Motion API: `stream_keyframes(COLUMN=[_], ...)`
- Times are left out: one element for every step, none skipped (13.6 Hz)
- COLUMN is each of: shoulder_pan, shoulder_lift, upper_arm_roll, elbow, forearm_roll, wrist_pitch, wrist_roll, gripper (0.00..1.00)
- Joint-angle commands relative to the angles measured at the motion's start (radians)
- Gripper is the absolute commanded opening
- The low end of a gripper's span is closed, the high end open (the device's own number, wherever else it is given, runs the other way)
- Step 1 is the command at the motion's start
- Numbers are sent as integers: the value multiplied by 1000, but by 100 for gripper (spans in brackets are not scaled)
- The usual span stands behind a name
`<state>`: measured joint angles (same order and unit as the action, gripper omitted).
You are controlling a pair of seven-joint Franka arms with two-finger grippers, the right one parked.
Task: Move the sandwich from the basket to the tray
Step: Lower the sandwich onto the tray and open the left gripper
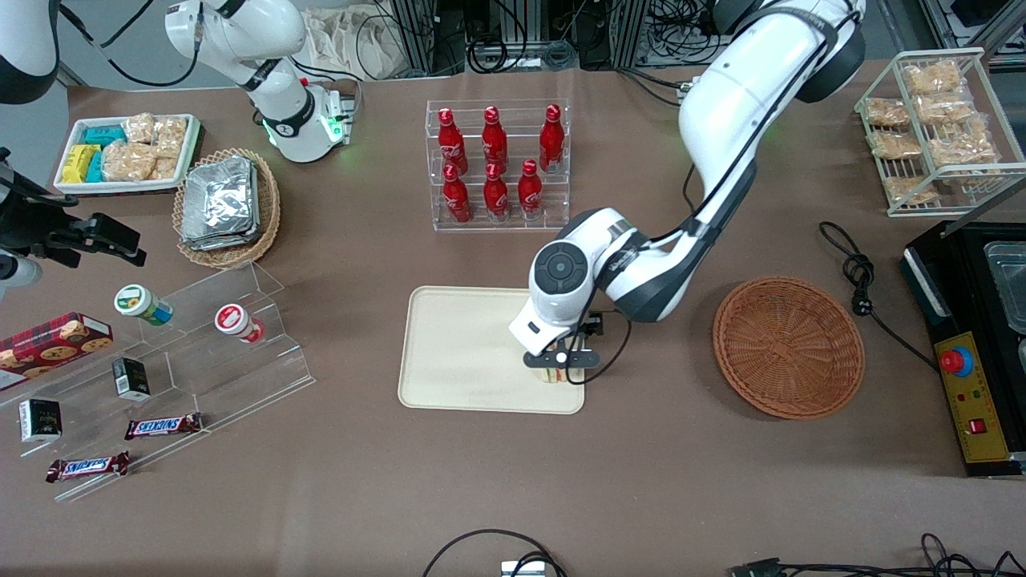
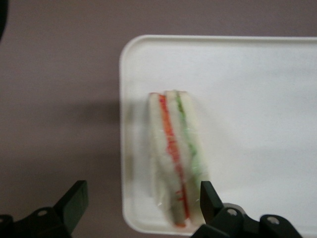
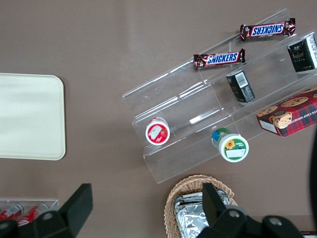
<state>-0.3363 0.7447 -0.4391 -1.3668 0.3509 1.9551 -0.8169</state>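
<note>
The sandwich (image 2: 173,148) lies on the cream tray (image 2: 257,99) close to one of its corners, its orange and green layers showing. In the front view only a sliver of the sandwich (image 1: 553,376) shows under the wrist, at the tray (image 1: 449,353) corner nearest the basket. My left gripper (image 2: 142,191) hovers just above the sandwich, open, with its fingers (image 2: 74,201) spread wide and touching nothing; it also shows in the front view (image 1: 561,362). The round reddish-brown basket (image 1: 789,346) stands empty beside the tray, toward the working arm's end.
A clear rack of red bottles (image 1: 498,164) stands farther from the front camera than the tray. A clear stepped shelf with snacks (image 1: 184,353) and an oval basket of foil packets (image 1: 227,207) lie toward the parked arm's end. A black machine (image 1: 974,344) and a cable (image 1: 862,280) lie beside the basket.
</note>
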Motion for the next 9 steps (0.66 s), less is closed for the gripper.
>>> stream_keyframes(shoulder_pan=[80,130,181,238,281,316,344,358,367], shoulder_lift=[-166,-238,-310,-367,-414,-457,-499,-536,-562], upper_arm_roll=[-1,-13,-50,-88,-136,-162,-176,-179,-178], elbow=[-134,-218,-307,-386,-447,-487,-521,-540,-544], forearm_roll=[-3,-6,-12,-18,-24,-30,-32,-32,-42], wrist_pitch=[-41,-13,19,42,50,50,45,36,18], wrist_roll=[7,10,10,10,10,10,10,15,47], gripper=[100,100,100,100,100,100,100,100,100])
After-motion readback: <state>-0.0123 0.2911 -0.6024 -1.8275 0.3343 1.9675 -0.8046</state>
